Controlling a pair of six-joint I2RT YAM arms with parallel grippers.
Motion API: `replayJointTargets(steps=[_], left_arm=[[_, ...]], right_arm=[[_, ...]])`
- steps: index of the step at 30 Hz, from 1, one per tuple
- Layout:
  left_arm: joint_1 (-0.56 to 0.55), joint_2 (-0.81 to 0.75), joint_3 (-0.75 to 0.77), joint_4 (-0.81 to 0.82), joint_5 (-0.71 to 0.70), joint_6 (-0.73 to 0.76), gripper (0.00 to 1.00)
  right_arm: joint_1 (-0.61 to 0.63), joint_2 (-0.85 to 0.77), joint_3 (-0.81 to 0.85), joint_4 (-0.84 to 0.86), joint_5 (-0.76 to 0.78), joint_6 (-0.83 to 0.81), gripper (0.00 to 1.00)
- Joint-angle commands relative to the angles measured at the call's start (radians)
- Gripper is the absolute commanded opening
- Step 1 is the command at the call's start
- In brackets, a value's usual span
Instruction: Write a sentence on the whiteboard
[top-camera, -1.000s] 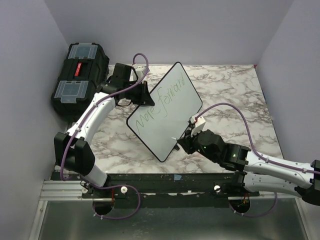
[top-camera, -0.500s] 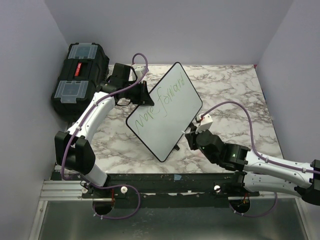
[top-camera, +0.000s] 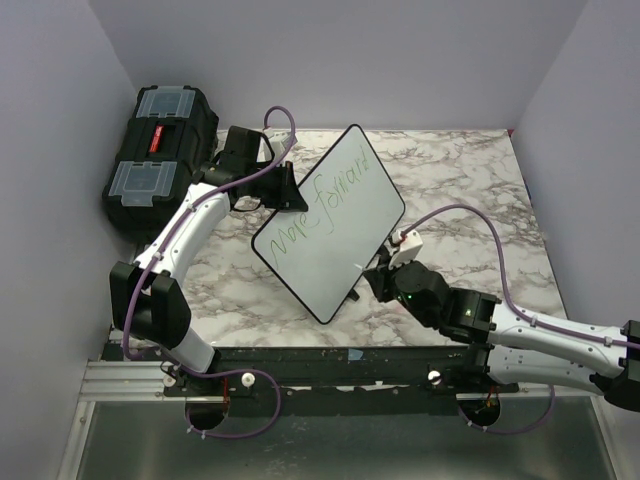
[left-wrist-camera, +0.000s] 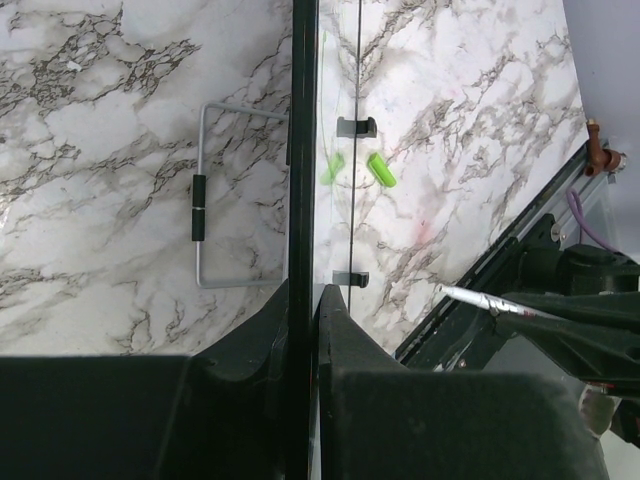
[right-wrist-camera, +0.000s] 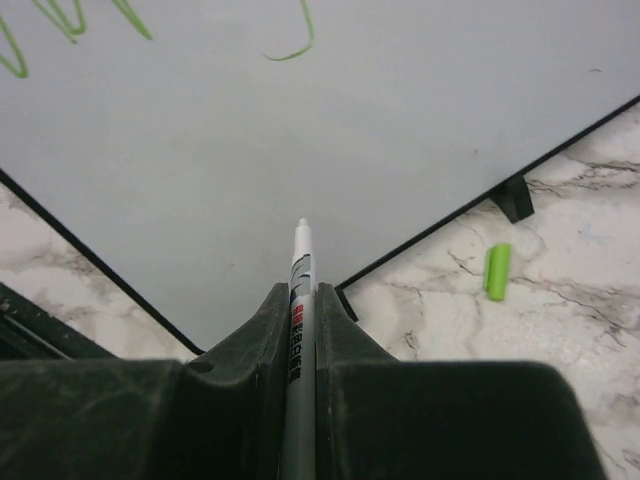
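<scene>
While my left gripper (left-wrist-camera: 304, 298) clamped the smooth, black-rimmed whiteboard (top-camera: 335, 230), my right gripper (right-wrist-camera: 300, 300) pinched a slim cylindrical marker (right-wrist-camera: 301, 252).

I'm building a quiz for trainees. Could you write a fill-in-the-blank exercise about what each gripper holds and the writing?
1. The left gripper is shut on the edge of the ____.
2. The right gripper is shut on a ____.
3. The sentence written there is ____ in colour.
Missing words: whiteboard; marker; green.
</scene>
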Motion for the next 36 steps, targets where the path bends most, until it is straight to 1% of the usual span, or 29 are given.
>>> replayJointTargets(steps=[1,9,22,36], left_arm=[[0.003,0.031,-0.044,-0.048,-0.199,0.155,0.00],[0.003,0.011,-0.062,-0.034,-0.183,0.139,0.00],[0.003,0.017,-0.063,-0.025,-0.175,0.134,0.00],[0.003,0.015,-0.071,-0.019,-0.169,0.126,0.00]], right_arm=[[0.004,0.021,0.013,0.098,-0.127,-0.068,0.01],[0.005,0.123,0.063,0.186,-0.267,-0.133,0.01],[0.005,0.278,0.127,0.297,-0.296,-0.155,0.01],[0.004,0.343,0.155,0.323,-0.331,-0.158,0.01]])
